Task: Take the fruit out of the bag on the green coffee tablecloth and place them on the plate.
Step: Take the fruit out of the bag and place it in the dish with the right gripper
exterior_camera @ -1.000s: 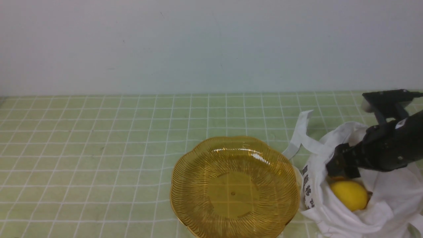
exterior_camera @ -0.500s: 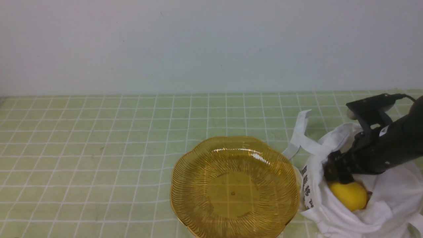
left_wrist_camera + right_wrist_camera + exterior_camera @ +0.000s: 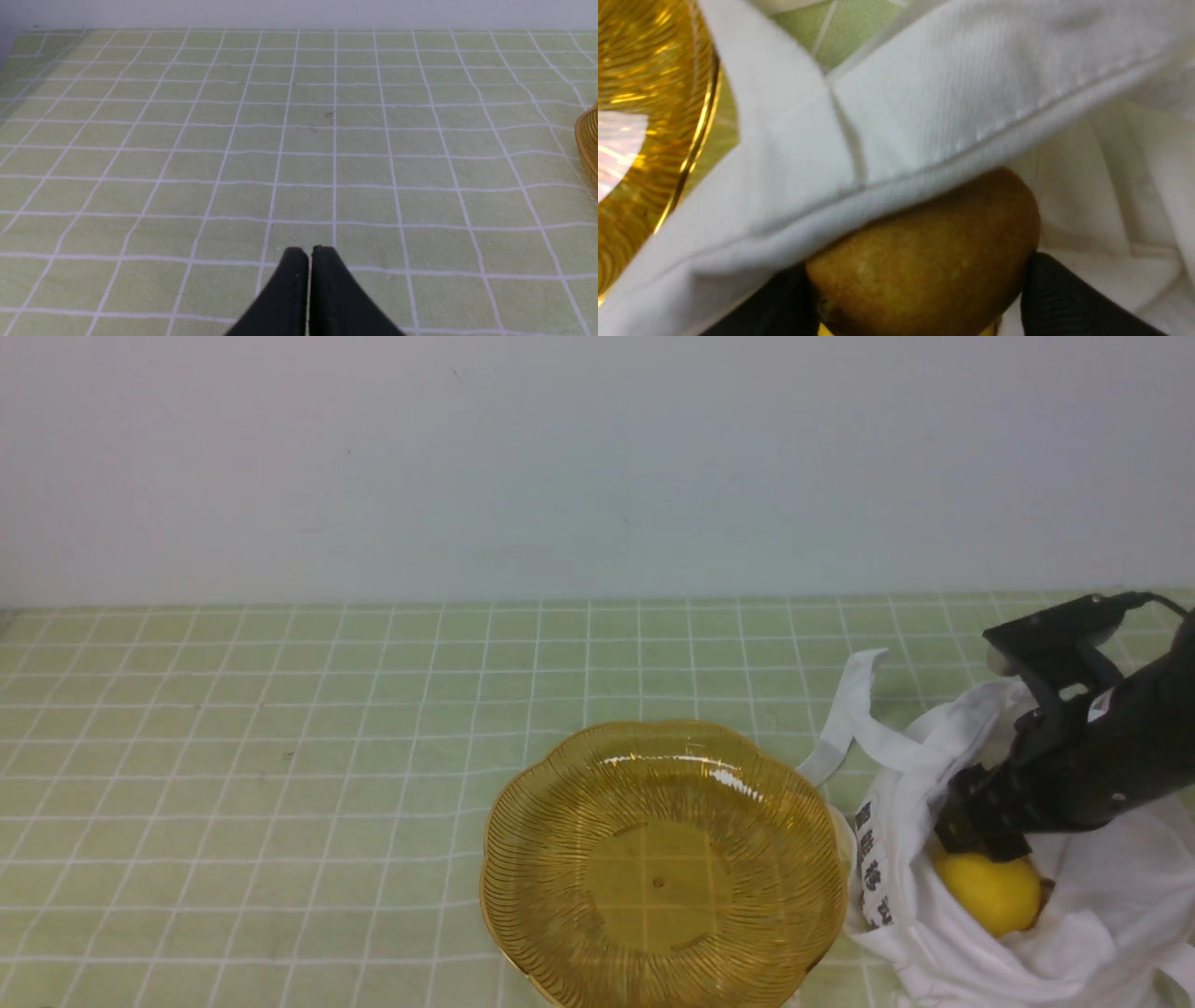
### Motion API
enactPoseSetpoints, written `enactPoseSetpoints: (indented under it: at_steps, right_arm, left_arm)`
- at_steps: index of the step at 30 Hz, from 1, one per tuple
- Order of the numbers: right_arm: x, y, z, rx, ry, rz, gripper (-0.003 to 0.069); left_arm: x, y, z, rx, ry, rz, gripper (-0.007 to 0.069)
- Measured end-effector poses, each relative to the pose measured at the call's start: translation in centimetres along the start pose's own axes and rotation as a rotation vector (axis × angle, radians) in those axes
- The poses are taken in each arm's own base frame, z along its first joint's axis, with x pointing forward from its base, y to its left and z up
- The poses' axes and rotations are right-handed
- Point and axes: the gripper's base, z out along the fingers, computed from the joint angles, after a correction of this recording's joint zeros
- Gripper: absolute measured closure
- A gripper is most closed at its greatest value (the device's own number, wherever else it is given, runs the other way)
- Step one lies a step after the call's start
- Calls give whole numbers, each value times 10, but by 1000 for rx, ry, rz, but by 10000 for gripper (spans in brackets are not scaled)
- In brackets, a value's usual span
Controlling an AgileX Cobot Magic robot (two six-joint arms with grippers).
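Front view: pale green checked tablecloth [image 3: 280, 756] covers the table. Amber plate [image 3: 509, 859] sits near the middle. The white bag [image 3: 896, 784] lies just right of it, against the rim. The lemon [image 3: 991, 894] shows in the bag's mouth. The right arm reaches into the bag; the right claw [image 3: 978, 829] is just above the lemon, tips hidden by cloth.

Left wrist view: left claw [image 3: 309, 266] has its fingers pressed together and hangs over bare tablecloth [image 3: 187, 140]. The plate [image 3: 589, 140] shows at the frame edge.

Right wrist view: the brown kiwi [image 3: 934, 261] is inside the bag [image 3: 924, 116], half under the hem. The right claw [image 3: 920, 284] is spread wide, with a black finger [image 3: 1064, 303] against each side of the kiwi. It is apparently gripped, though the view is very close and dim.
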Motion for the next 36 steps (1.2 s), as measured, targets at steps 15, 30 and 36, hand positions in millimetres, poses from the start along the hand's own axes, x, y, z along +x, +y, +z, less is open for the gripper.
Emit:
enactPoseSetpoints:
  at_steps: [15, 30, 36]
  right_arm:
    - [7, 47, -78, -184, -102, 89, 153]
    - [-38, 126, 5, -194, -365, -93, 132]
    - [-37, 127, 32, -169, -335, -83, -20]
  left_arm:
    - [0, 0, 0, 0, 0, 0, 632]
    - [0, 0, 0, 0, 0, 0, 632]
    - [0, 0, 0, 0, 0, 0, 632]
